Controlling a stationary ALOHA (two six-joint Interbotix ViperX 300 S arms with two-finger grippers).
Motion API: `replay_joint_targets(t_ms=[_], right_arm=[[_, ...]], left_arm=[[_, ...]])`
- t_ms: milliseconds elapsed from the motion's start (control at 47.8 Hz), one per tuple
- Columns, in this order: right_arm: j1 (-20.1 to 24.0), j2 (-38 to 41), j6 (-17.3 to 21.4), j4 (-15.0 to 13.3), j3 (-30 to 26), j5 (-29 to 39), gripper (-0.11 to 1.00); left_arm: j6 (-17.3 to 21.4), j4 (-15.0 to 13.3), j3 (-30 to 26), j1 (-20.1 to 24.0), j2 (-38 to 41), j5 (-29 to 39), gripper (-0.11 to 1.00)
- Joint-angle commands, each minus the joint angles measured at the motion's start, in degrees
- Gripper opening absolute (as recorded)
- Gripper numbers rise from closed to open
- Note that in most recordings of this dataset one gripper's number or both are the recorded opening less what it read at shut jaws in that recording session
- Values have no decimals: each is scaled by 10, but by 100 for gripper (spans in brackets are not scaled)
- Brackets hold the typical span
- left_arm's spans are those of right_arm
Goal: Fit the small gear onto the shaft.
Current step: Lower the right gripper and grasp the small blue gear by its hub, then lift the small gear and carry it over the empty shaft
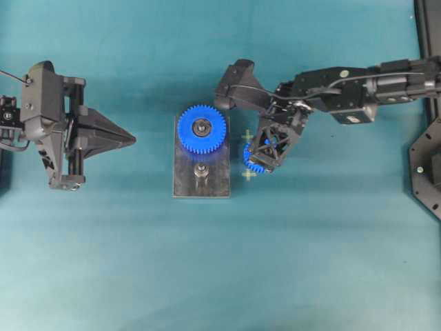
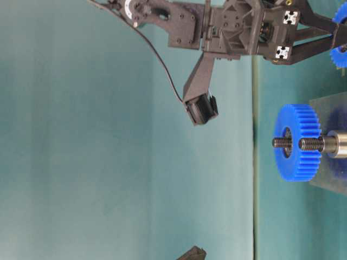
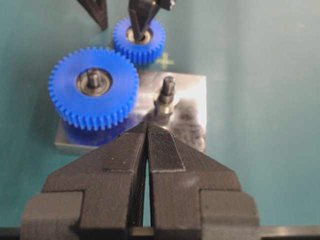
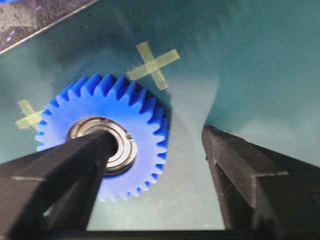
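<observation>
The plate (image 1: 201, 185) sits at the centre of the overhead view, with the large gear (image 1: 202, 129) on its upper half and the bare shaft (image 1: 201, 170) standing on its lower half. The small gear (image 1: 252, 160) lies flat on the table just right of the plate, beside the shaft, between two tape crosses.

The right gripper (image 1: 265, 155) is right over it, far nearer than the left gripper (image 1: 127, 141), whose jaws are pressed together at the left of the frame, empty and well apart from the plate.

In the right wrist view the jaws stand fairly wide and do not yet grip: one finger (image 4: 75, 160) reaches over the gear's hub, the other sits off its rim at lower right. The gear's axis is vertical, like the shaft's, so the carry is judged a short shift toward frame left.
</observation>
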Motion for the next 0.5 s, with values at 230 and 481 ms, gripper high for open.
replay_joint_targets(t_ms=[230,481], right_arm=[[-1,-11,3,-4,-15,25,36],[0,-54,7,13,-63,91,36]], left_arm=[[-1,2,-9,1,-3,-3,0],[-1,1,-14,1,-5,-3,0]])
